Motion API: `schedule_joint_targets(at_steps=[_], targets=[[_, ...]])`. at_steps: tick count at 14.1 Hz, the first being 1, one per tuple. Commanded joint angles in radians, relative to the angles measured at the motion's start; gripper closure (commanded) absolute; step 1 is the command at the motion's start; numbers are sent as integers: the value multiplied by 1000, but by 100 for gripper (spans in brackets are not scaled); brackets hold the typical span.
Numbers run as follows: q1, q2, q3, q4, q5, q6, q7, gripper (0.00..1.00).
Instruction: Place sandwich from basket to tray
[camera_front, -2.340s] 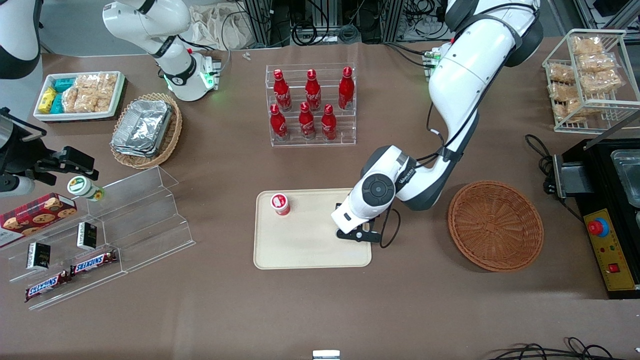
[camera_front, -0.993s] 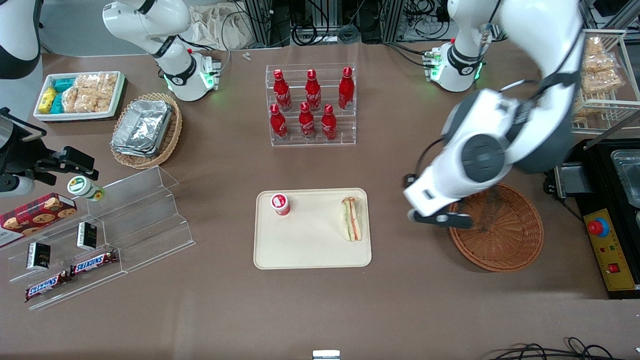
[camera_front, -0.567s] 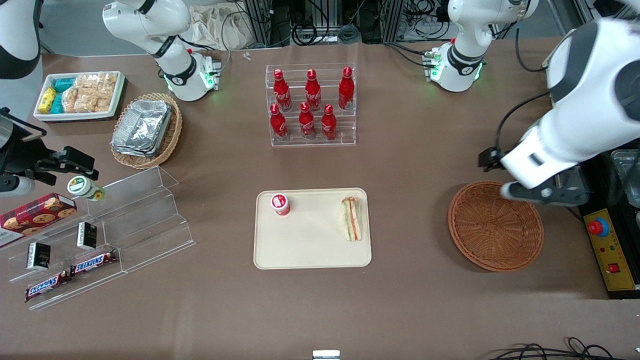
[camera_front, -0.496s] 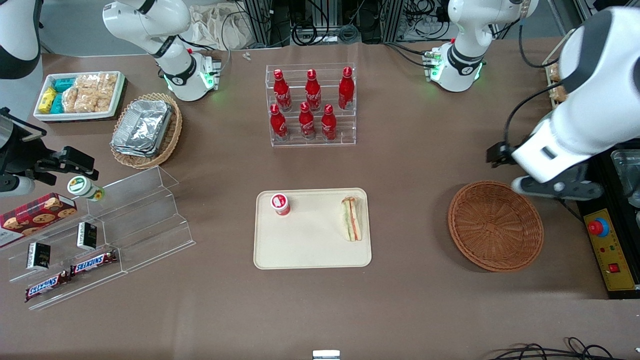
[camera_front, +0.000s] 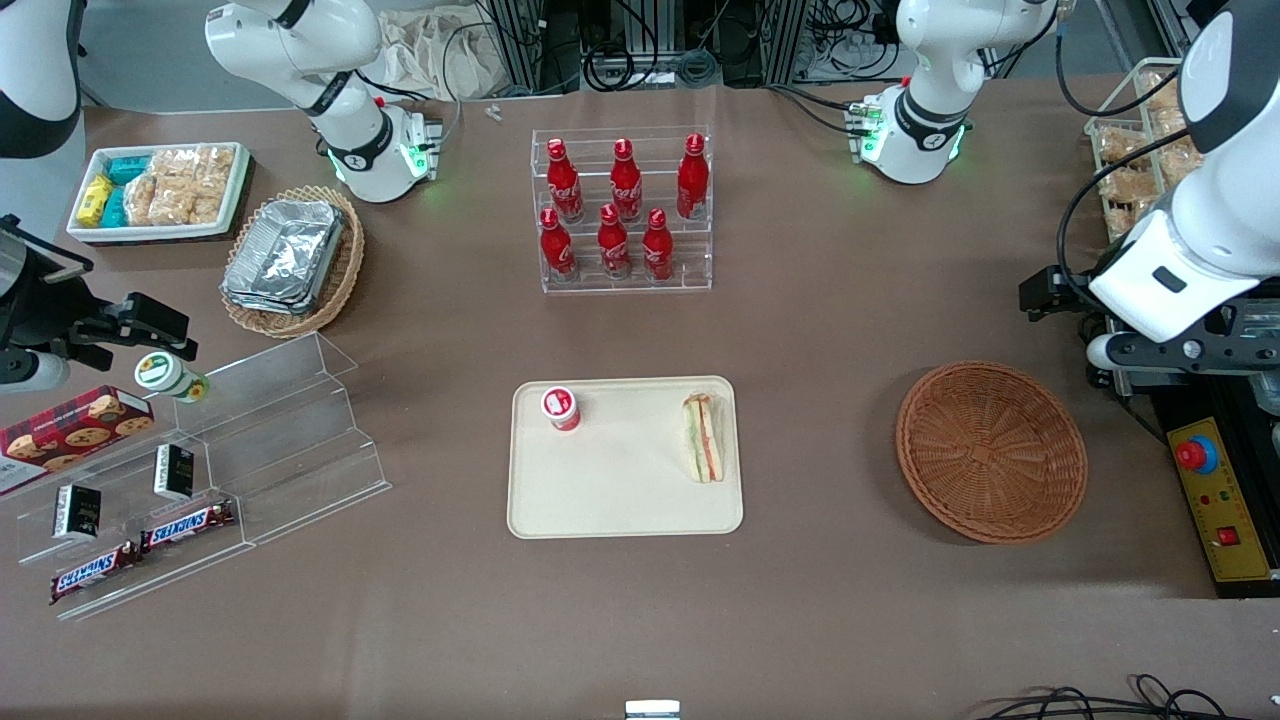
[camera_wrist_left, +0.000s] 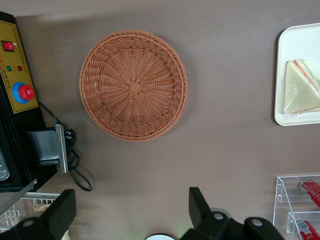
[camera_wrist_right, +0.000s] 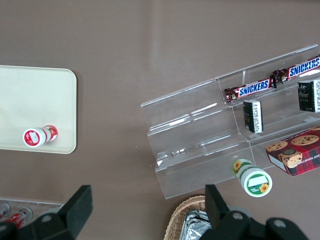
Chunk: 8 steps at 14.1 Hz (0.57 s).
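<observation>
Item: small triangular wrapped sandwich (camera_front: 703, 437) of white bread, orange-red and green filling, lying on the flat cream-beige rectangular tray (camera_front: 620, 500), long axis running toward the front camera. Round reddish-brown wicker basket (camera_front: 990, 450) empty, between tray and gripper (camera_wrist_left: 131, 214). Gripper raised near the table's working-arm end, fingers spread wide, holding nothing. Legible: "SNICKERS" bars (camera_front: 188, 522).

"SNICKERS" is legible in white-backed blue letters on two brown candy bars (camera_wrist_right: 248, 90) lying end to end on the lowest step of the clear acrylic riser (camera_wrist_right: 210, 135); no other print is readable
</observation>
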<state>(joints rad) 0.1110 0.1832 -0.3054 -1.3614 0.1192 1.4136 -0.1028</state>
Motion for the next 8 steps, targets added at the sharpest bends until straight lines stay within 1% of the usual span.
schedule_joint_targets(at_steps=[1,3,4,6,7,8], targets=[[12,-27,15,-16,7,2,-6,0],[7,-44,63,-15,-15,5,-8,0],[-4,-59,112,-16,-53,5,-5,0],[-92,-74,243,-19,-85,5,-5,0],[-112,-79,271,-21,-96,5,-5,0],[-114,-80,276,-24,-98,5,-6,0]])
